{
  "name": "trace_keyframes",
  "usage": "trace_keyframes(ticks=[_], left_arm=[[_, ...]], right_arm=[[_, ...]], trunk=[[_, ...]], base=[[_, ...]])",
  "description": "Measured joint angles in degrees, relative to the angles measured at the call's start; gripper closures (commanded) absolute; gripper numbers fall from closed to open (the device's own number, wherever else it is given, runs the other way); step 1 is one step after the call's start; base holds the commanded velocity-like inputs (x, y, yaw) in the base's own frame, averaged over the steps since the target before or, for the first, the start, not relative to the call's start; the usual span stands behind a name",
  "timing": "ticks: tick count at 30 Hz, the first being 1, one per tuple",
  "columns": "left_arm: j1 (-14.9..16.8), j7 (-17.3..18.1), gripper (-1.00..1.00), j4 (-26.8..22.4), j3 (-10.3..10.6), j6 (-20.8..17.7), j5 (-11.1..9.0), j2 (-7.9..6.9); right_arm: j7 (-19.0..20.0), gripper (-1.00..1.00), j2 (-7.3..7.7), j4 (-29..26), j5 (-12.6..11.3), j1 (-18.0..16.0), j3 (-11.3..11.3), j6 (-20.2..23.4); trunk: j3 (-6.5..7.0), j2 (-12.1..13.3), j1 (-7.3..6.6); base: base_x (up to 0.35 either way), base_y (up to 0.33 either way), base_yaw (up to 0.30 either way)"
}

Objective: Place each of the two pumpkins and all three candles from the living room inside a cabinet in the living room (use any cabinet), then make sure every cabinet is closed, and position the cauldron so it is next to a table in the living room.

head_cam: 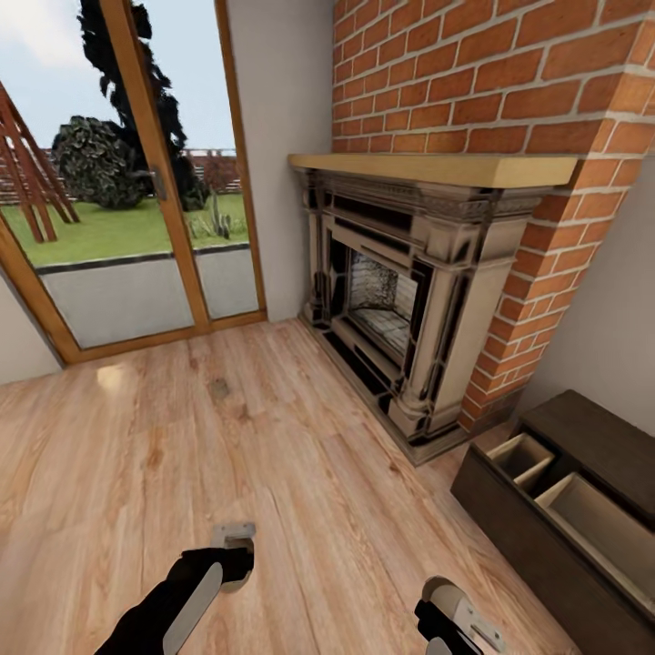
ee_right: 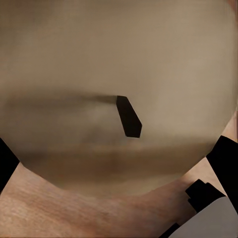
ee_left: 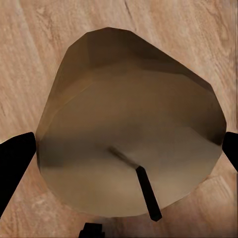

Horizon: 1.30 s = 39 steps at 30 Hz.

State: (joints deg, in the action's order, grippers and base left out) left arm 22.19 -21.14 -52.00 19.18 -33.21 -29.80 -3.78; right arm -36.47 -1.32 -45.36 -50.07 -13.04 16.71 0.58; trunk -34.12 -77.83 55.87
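Clamping a candle (ee_left: 131, 144) in each hand, the right hand (head_cam: 450, 609) hangs nearer the open cabinet (head_cam: 509, 518) than the left hand (head_cam: 232, 546).

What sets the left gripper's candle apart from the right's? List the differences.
The left candle shows its whole top, with floor around it; the right candle spreads past its wrist picture's edges. The left candle's wick looks long and thin, the right candle's short and stubby. Both are beige with a dark wick.
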Motion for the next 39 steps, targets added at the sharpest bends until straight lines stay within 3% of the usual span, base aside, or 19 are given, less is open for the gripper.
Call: trace_keyframes(ticks=[39], left_arm=[[-0.04,-0.08,1.00,-0.04,-0.14,0.00,0.18,-0.08]], right_arm=[[0.01,1.00,-0.02,0.00,-0.20,0.00,-0.06,0.51]], trunk=[[0.00,0.00,0.01]], base=[[0.051,0.000,-0.285]])
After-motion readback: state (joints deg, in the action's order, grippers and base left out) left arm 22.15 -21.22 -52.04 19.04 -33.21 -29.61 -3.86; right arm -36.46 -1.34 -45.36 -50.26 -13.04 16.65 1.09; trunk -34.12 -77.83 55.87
